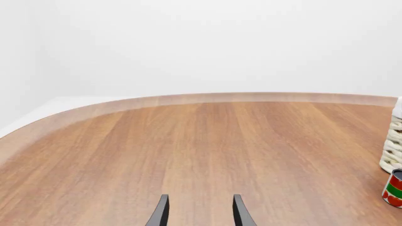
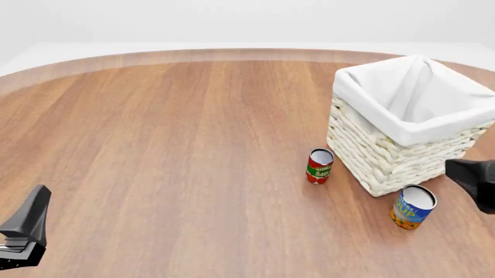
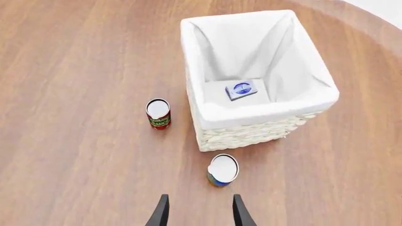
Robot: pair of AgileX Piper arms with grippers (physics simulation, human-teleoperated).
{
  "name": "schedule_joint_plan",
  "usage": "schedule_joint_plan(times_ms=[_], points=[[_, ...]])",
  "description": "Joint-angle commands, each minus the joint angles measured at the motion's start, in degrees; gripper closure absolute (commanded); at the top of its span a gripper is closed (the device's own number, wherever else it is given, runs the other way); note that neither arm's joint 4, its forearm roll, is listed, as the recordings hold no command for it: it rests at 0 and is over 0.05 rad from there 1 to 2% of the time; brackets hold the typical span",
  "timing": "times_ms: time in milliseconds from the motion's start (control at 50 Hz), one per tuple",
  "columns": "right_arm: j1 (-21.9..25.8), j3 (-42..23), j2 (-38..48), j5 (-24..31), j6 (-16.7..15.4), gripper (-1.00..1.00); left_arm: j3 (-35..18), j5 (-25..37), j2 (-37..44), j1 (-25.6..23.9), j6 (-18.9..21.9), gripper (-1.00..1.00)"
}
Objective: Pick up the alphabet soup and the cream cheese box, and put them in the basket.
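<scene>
The alphabet soup (image 2: pixel 412 207) (image 3: pixel 222 170) stands upright on the table just in front of the basket (image 2: pixel 390 159) (image 3: pixel 251 133), close to its near corner. The cream cheese box (image 3: pixel 242 90) lies flat on the cloth lining at the bottom of the basket; the front view hides it behind the basket wall. My right gripper (image 3: pixel 197 211) hangs open high above the table, a short way on the near side of the soup can, holding nothing. My left gripper (image 1: pixel 199 212) is open too, low over bare wood at the table's left, far from both objects.
A slim red-and-green tomato sauce can (image 2: pixel 319 165) (image 3: pixel 158 113) (image 1: pixel 394 188) stands upright beside the basket's left wall. The wooden table (image 2: pixel 170 150) curves round to a far edge with a white wall behind it.
</scene>
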Motion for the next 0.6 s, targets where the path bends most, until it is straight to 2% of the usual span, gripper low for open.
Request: schedule_joint_plan(times_ms=[20,600], points=[[-1.7,2.6,1.0,-2.2,-1.0,-1.0,0.0,0.0,0.0,0.0,0.0,-1.0],[-5.1,7.8,4.8,-7.6,-4.1,-1.0,0.0,0.0,0.0,0.0,0.0,-1.0]])
